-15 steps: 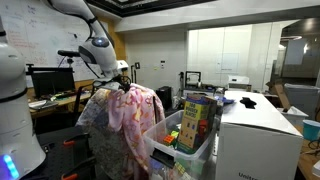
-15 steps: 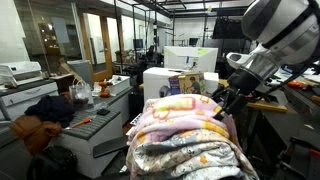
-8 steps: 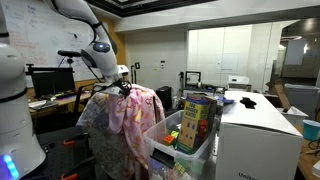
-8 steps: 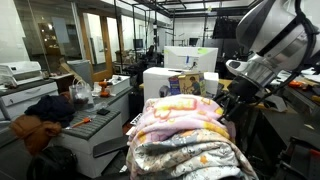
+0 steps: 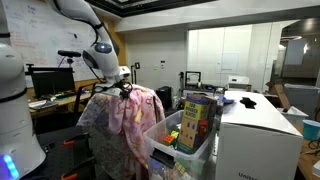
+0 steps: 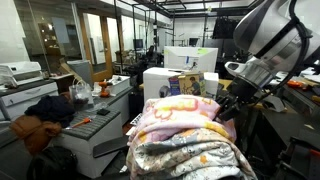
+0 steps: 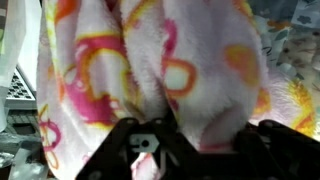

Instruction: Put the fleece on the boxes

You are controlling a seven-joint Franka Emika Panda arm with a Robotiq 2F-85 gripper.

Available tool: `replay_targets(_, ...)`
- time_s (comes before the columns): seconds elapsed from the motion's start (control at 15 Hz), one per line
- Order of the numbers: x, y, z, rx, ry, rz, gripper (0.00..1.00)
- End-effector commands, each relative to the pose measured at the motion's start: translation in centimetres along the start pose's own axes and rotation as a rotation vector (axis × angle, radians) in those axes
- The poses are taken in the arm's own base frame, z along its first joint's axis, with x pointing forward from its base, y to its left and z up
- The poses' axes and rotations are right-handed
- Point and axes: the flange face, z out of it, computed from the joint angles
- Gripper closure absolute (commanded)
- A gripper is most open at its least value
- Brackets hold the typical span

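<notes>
The pink fleece (image 5: 125, 118) with yellow, white and red shapes is draped over a chair back, and it also shows in the other exterior view as a pink heap (image 6: 180, 115). My gripper (image 5: 124, 87) sits at the fleece's top edge, reaching in from the side (image 6: 226, 104). In the wrist view a thick fold of fleece (image 7: 165, 60) fills the gap between the black fingers (image 7: 140, 150), and the gripper (image 7: 205, 135) is closing on it. A colourful carton stands in a clear plastic tub (image 5: 160, 140) beside the chair; it also appears behind the fleece (image 6: 190, 84).
A white cardboard box (image 5: 255, 130) stands next to the tub. A pale patterned cloth (image 6: 185, 160) lies under the fleece. A desk with a monitor (image 5: 50, 80) is behind the chair. A long bench (image 6: 90, 120) holds a dark jacket and an orange garment (image 6: 30, 130).
The arm has sunk slightly onto the top of the fleece and the jaws have drawn in round a fold of it. The fleece itself has not moved.
</notes>
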Motion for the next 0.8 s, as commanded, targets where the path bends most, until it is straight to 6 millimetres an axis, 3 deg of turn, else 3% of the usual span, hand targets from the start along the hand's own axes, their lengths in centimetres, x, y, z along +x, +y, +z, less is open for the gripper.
replay_targets(0.0, 0.7, 1.0, 0.7, -0.004, -0.029, 0.052, 0.98)
replay_targets(0.73, 6.4, 4.3, -1.1, -0.07, -0.112, 0.268, 0.96)
